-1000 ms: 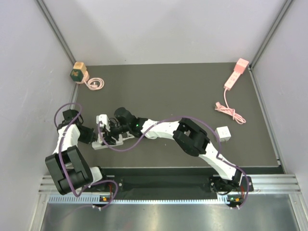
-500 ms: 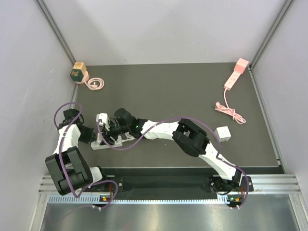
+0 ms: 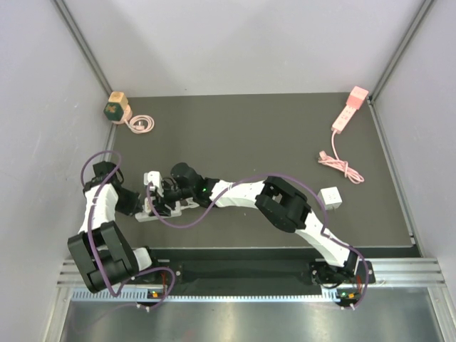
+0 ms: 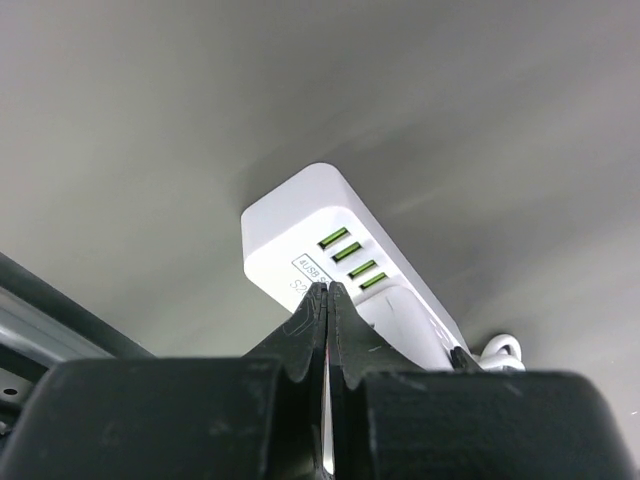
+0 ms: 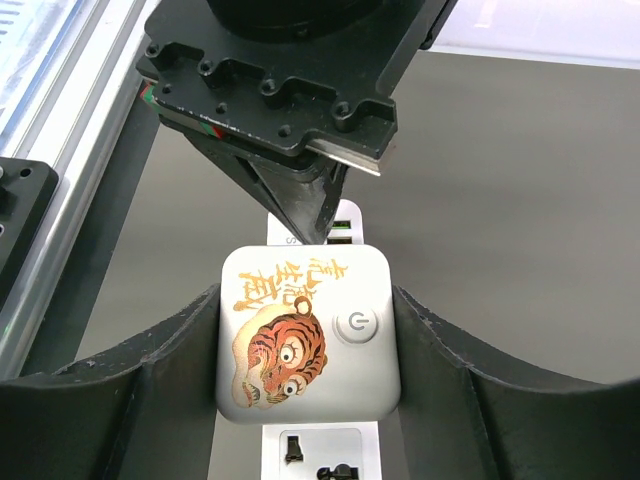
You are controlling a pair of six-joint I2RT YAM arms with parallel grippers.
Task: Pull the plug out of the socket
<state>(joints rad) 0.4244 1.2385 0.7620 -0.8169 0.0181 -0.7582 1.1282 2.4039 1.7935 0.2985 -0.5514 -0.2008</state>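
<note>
**Right claw** [image 5: 308, 305]: fingers set on the two opposite sides of the plug [image 5: 300, 345] and, by the look of it, clamped against them.

**Plug**: white square block with a tiger print and a round power button. It sits over the socket strip [image 5: 312, 452], one outlet showing just below it. From where I stand I cannot tell whether its pins have left the outlet.

**Left claw** [image 4: 327, 292]: jaws together, holding nothing. The joined tip presses on the top face of the strip beside the four green USB ports, as a hold-down.

**Socket strip**: white, lying flat on the dark tabletop [image 3: 249, 135], near the left front.

**Change over the last second**: slight. The left claw has shifted a little; the right claw has stayed still. Strip and plug hold about the same spot, with no gap visible between them.

**Reading**: grip and brace are both set, and the pull itself looks barely begun. A straight lift is still needed, with the strip pinned down.

**Elsewhere, well apart**: pink strip [image 3: 349, 110], white cube [image 3: 329, 198].
</note>
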